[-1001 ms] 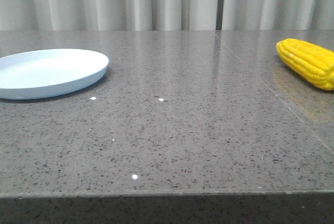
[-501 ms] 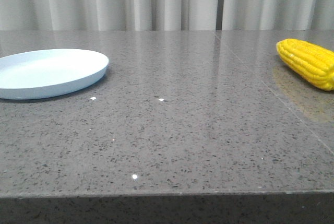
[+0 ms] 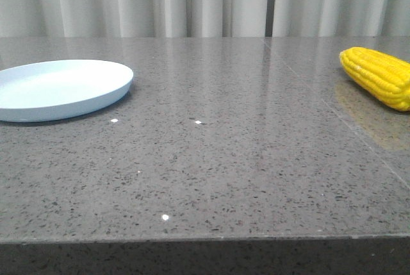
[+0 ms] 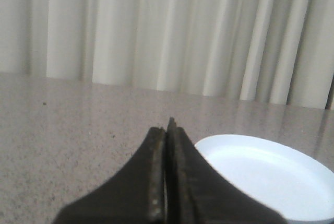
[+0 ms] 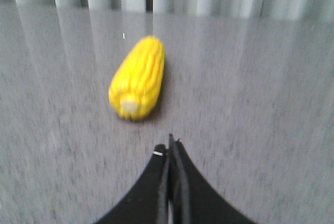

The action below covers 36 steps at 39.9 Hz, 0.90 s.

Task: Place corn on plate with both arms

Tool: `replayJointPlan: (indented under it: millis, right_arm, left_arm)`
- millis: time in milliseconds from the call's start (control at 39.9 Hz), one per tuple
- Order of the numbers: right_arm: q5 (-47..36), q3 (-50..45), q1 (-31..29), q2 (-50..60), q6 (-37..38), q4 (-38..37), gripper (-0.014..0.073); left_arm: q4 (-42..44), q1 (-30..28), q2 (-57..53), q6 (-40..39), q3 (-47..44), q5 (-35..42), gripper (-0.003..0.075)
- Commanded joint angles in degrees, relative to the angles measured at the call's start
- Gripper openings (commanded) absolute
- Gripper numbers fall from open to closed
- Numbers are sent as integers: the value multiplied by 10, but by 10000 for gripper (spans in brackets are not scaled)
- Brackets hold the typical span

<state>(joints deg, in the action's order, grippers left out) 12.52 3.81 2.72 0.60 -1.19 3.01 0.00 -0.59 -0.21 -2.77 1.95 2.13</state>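
Pickup not begun, I judge. Bright yellow plastic corn cob lies on the grey table's right side, well apart from the pale blue round plate. Right gripper and left gripper: fingers together, empty. Next, I spread the right fingers and approach the cob.

No text, label, brand, number or sign can be read in any view.
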Motion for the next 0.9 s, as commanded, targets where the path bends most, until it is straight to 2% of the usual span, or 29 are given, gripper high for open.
replayJointPlan:
  millis: [0, 75, 175, 325, 451, 626, 676, 726, 801, 876]
  right_arm:
    - [-21, 77, -3, 7, -1, 0, -111]
    - [26, 135, -3, -13, -1, 0, -111]
    - [86, 193, -3, -71, 0, 0, -111]
    - [92, 249, -3, -186, 0, 1, -111]
    - [91, 268, -3, -247, 0, 2, -111]
    - [71, 268, -3, -257, 0, 5, -83]
    - [66, 268, -3, -257, 0, 5, -22]
    - [64, 268, -3, -257, 0, 5, 62]
    - [60, 268, -3, -257, 0, 5, 274]
    - [52, 267, -3, -257, 0, 5, 430]
  left_arm:
    - [66, 0, -8, -1, 62, 35, -20]
    - [132, 0, 9, -1, 118, -9, -20]
    - [149, 0, 54, -1, 180, -66, -20]
    - [149, 0, 161, -1, 242, -150, -20]
    - [149, 0, 216, -1, 254, -159, -20]
    - [146, 0, 228, -1, 254, -156, -11]
    - [146, 0, 228, -1, 254, -156, 40]
    - [146, 0, 228, -1, 254, -156, 126]
    - [142, 0, 228, -1, 254, -156, 344]
    - [142, 0, 228, -1, 254, -156, 540]
